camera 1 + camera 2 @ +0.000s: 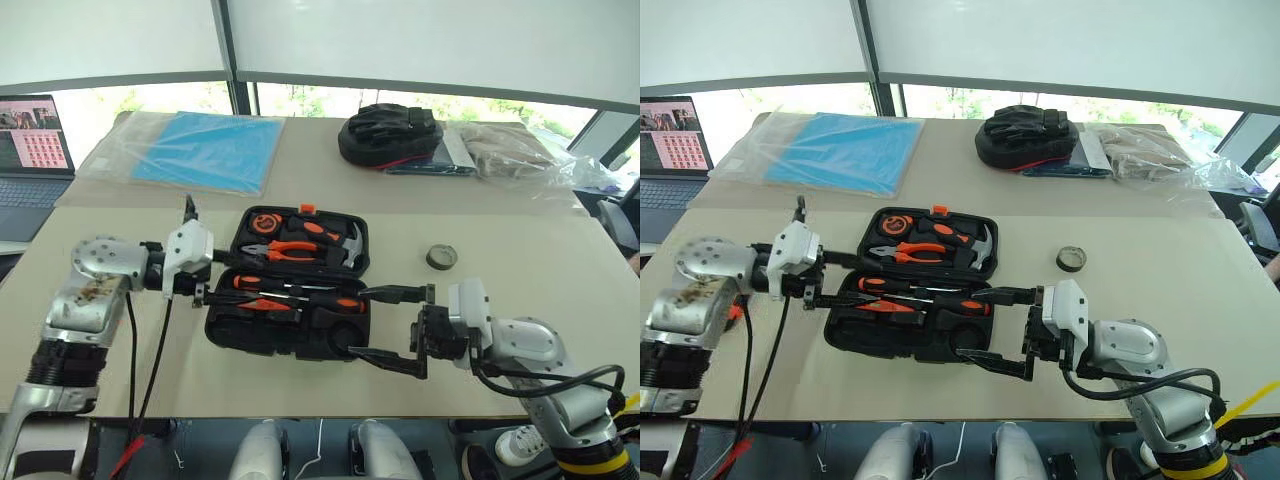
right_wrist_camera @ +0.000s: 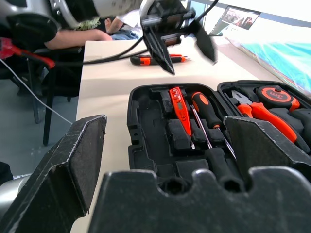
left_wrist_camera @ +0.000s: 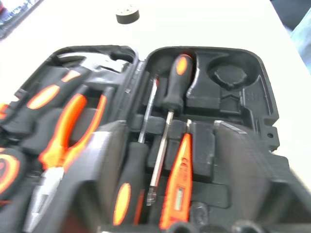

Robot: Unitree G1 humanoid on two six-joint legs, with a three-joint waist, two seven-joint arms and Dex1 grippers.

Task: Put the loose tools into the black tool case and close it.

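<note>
The black tool case (image 1: pixel 225 330) lies open in the middle of the table. Its near half holds two orange-and-black screwdrivers (image 3: pixel 176 83) and a slim orange tester (image 3: pixel 178 177) in their slots. My left gripper (image 2: pixel 183 51) hovers at the case's left end, open, with nothing between its fingers. The right gripper (image 1: pixel 393 329) stands wide open at the case's right front corner, pointing across it. A small dark tape roll (image 1: pixel 441 257) lies on the table right of the case. An orange-black utility knife (image 2: pixel 158 59) lies on the table past the left gripper.
Pliers (image 1: pixel 292 251), a hammer and a round tape measure (image 1: pixel 265 222) sit in the case's far half. A black bag with red trim (image 1: pixel 390 135), a clear plastic bag (image 1: pixel 525 152), a blue sheet in plastic (image 1: pixel 205 150) and a laptop (image 1: pixel 30 150) lie behind. A person's arm (image 2: pixel 80 36) shows off the table's left end.
</note>
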